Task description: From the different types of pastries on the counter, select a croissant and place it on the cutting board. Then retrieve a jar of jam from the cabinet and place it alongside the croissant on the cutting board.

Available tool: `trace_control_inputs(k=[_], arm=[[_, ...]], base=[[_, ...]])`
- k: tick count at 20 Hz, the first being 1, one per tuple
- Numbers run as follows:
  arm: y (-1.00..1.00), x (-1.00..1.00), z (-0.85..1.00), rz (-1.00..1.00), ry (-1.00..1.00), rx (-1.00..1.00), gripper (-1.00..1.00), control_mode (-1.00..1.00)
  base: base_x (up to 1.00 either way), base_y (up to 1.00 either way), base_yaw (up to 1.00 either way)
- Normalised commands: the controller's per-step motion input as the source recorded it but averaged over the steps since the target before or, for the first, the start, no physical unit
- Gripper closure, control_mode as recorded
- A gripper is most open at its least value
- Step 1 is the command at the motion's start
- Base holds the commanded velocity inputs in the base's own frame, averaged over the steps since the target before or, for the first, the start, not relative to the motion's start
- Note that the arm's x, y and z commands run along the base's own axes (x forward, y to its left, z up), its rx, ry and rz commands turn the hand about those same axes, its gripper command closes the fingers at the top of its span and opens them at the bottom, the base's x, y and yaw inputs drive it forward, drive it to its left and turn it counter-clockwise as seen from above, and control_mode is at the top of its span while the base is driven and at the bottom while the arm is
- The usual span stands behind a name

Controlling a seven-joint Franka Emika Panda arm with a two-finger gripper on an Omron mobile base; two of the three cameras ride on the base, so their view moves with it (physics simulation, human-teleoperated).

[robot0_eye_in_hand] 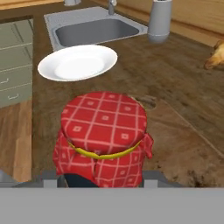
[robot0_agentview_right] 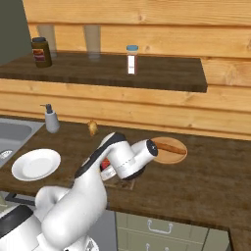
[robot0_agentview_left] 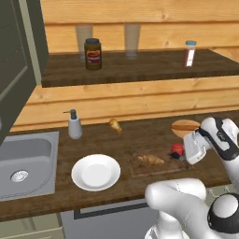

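A golden croissant (robot0_agentview_left: 150, 159) lies on the wooden cutting board (robot0_agentview_left: 138, 171) near the counter's front edge. Just right of it is the jam jar (robot0_agentview_left: 177, 150), topped with a red checked cloth tied by a yellow band. My gripper (robot0_agentview_left: 179, 154) is shut on the jam jar, low over the board's right end. The hand view shows the jam jar (robot0_eye_in_hand: 103, 135) close up between my fingers, with the cutting board (robot0_eye_in_hand: 183, 140) beneath and to the right. From the right base, my arm hides most of the jam jar (robot0_agentview_right: 105, 164) and the board.
A white plate (robot0_agentview_left: 95, 172) sits left of the board, with the sink (robot0_agentview_left: 23, 163) beyond it. A soap dispenser (robot0_agentview_left: 74, 125) and a small pastry (robot0_agentview_left: 115, 124) stand by the wall. A wooden dish (robot0_agentview_left: 186, 127) holds a long pastry. The shelf carries a brown jar (robot0_agentview_left: 93, 54) and a bottle (robot0_agentview_left: 189, 53).
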Motion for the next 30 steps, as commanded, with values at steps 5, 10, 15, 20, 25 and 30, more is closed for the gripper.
trace_control_inputs(k=[5,10,15,20,25,30], arm=[[-0.06,0.41,-0.21,0.05,0.0,0.0,1.0,-1.0],[-0.12,0.26,-0.26,0.04,0.0,0.01,1.0,-1.0],[-0.09,0.09,-0.26,0.04,0.0,0.02,1.0,-1.0],[-0.02,0.14,-0.16,0.04,0.0,0.01,1.0,-1.0],[0.0,0.16,-0.16,0.03,0.0,0.01,-1.0,-1.0],[-0.05,0.25,-0.14,0.01,0.0,0.0,-1.0,-1.0]], base=[[0.0,0.0,0.0],[0.0,0.0,0.0],[0.0,0.0,0.0],[0.0,0.0,0.0],[0.0,0.0,0.0],[0.0,0.0,0.0]])
